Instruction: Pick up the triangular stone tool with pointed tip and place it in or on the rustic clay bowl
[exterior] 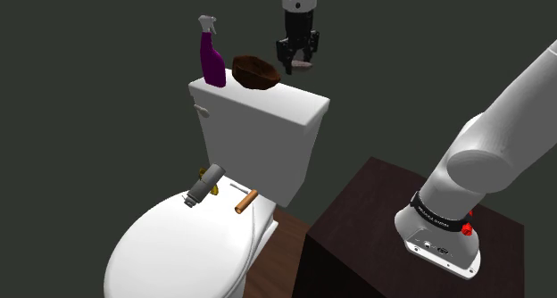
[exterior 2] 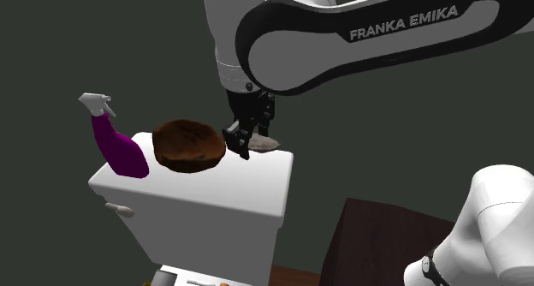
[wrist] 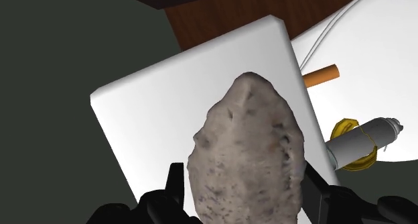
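Observation:
A pale grey, speckled stone tool [wrist: 246,152] with a rounded tip sits clasped between my black fingers, held in the air above the white toilet tank lid [wrist: 161,102]. In the shoulder view my gripper [exterior: 297,62] hangs a little above the tank, with the stone [exterior: 303,64] showing at its tips, just to the right of the dark brown clay bowl [exterior: 255,71]. The second exterior view shows the gripper [exterior 2: 246,143] and stone [exterior 2: 262,143] close beside the bowl [exterior 2: 188,145], which rests on the tank lid [exterior 2: 257,177].
A purple spray bottle [exterior: 211,55] stands on the tank beside the bowl. On the closed toilet seat [exterior: 178,243] lie a grey cylinder with yellow rings [exterior: 203,186] and a small orange-brown stick [exterior: 245,201]. My dark stand [exterior: 357,243] sits at the shoulder view's lower right.

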Robot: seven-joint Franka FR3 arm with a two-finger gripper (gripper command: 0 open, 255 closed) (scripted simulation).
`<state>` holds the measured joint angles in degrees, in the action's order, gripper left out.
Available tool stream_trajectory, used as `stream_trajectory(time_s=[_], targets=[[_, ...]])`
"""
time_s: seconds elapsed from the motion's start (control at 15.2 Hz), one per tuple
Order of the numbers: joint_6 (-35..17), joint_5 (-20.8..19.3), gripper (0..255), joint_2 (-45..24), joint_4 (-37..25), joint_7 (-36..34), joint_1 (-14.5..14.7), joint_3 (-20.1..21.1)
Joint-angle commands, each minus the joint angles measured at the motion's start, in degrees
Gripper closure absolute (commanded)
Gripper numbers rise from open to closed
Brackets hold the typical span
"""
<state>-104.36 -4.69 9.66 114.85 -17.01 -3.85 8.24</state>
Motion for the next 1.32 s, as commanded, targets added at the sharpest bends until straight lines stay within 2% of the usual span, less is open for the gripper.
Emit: stream_trajectory(time_s=[0.0, 0.46, 0.92, 1.25], targets=[[1.7, 0.0, 255, 0.0, -1.6, 0.1, 0.0, 0.0], [6.6, 0.1, 255, -0.1, -6.6, 0.5, 0.0, 0.0], [10.0, -2.4, 255, -17.4, -27.0, -0.8, 0.5, 0.8], [16.1, -4.7, 255, -32.2, -47.7, -1.0, 2.1, 0.8]])
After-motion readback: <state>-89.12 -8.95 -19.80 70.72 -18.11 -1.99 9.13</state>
